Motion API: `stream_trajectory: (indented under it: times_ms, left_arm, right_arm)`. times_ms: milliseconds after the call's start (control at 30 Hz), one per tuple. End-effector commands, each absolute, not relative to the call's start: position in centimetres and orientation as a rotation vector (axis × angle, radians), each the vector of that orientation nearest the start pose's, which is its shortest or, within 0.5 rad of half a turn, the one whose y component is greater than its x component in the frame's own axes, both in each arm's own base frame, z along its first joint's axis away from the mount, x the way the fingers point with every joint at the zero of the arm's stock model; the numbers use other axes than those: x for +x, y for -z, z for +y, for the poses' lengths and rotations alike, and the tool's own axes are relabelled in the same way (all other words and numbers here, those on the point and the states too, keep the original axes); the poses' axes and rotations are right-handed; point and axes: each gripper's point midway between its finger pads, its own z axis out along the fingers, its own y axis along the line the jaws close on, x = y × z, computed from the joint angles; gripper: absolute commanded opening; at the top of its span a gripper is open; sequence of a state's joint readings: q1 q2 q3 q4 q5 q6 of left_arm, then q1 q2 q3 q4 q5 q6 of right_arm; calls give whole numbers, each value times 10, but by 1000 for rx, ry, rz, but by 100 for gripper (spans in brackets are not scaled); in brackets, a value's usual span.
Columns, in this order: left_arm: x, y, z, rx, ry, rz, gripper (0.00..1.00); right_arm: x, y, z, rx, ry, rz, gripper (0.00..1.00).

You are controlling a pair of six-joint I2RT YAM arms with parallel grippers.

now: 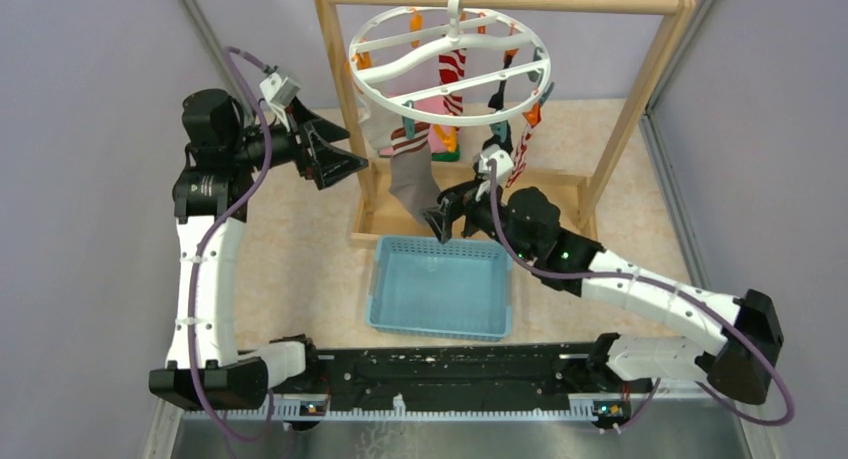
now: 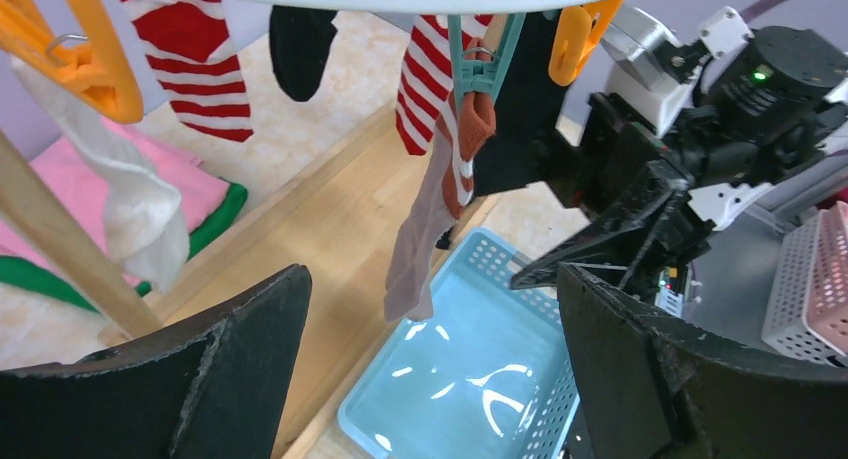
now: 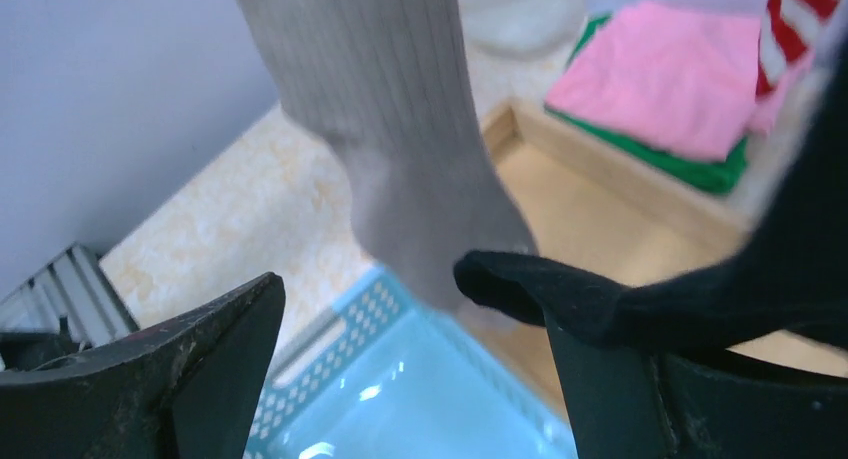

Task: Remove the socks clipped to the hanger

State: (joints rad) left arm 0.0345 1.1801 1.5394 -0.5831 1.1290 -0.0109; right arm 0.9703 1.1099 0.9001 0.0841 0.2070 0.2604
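Note:
The white ring hanger (image 1: 450,64) hangs from the wooden rack's top bar. Clipped to it are a grey sock (image 1: 410,179), a red-and-white striped sock (image 1: 452,79), a black sock (image 1: 497,99) and a white sock (image 1: 372,129). A teal clip (image 2: 480,64) holds the grey sock (image 2: 420,239) by its striped cuff. My right gripper (image 1: 440,219) is open just below the grey sock's toe (image 3: 420,209). A black sock (image 3: 620,299) lies across its right finger. My left gripper (image 1: 345,149) is open and empty, left of the rack.
A light blue basket (image 1: 385,299) sits on the table in front of the wooden rack (image 1: 620,129). A folded pink-and-green cloth (image 2: 90,179) lies on the table behind the rack's base. Purple walls stand on both sides. A pink-and-white basket (image 2: 810,289) shows at the far right of the left wrist view.

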Motion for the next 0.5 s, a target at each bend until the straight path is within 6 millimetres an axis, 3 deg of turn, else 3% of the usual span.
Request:
stream_trajectory:
  times_ms: [0, 100, 333, 467]
  left_arm:
    - [265, -446, -163, 806, 1054, 1531, 99]
    - [264, -450, -180, 818, 1081, 1498, 99]
    - [263, -449, -208, 824, 1096, 1488, 99]
    - [268, -451, -213, 779, 1091, 1494, 99]
  right_arm:
    - [273, -358, 333, -467, -830, 1407, 99]
    - [289, -357, 341, -487, -837, 1363, 99]
    - [283, -347, 362, -594, -900, 1271, 99]
    - [278, -343, 367, -599, -935, 1245, 99]
